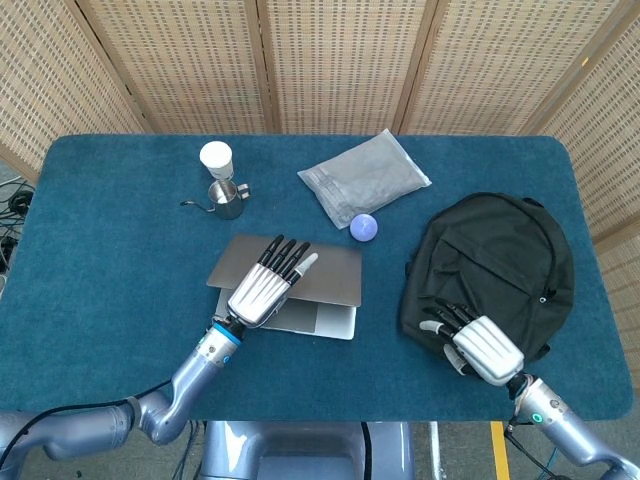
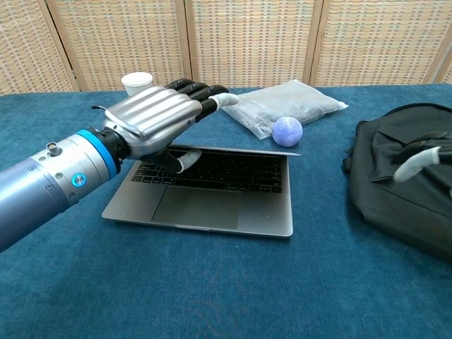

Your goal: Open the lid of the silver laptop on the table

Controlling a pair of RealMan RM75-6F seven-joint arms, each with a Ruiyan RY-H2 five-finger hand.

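Note:
The silver laptop [image 1: 325, 320] lies at the table's middle, its lid [image 1: 335, 272] lifted partway. In the chest view the keyboard [image 2: 219, 173] shows, with the lid's front edge [image 2: 247, 150] raised above it. My left hand [image 1: 265, 285] grips the lid at its front left: fingers lie over the top and the thumb [image 2: 187, 161] sits underneath. My right hand [image 1: 480, 347] hovers over the near edge of the black backpack [image 1: 500, 265], holding nothing, fingers apart. A few of its fingers [image 2: 417, 161] show in the chest view.
A white cup [image 1: 215, 158] and a steel pitcher [image 1: 228, 199] stand behind the laptop on the left. A grey pouch [image 1: 365, 177] and a purple ball [image 1: 363, 227] lie just behind the lid. The backpack fills the right side of the blue table [image 1: 100, 250].

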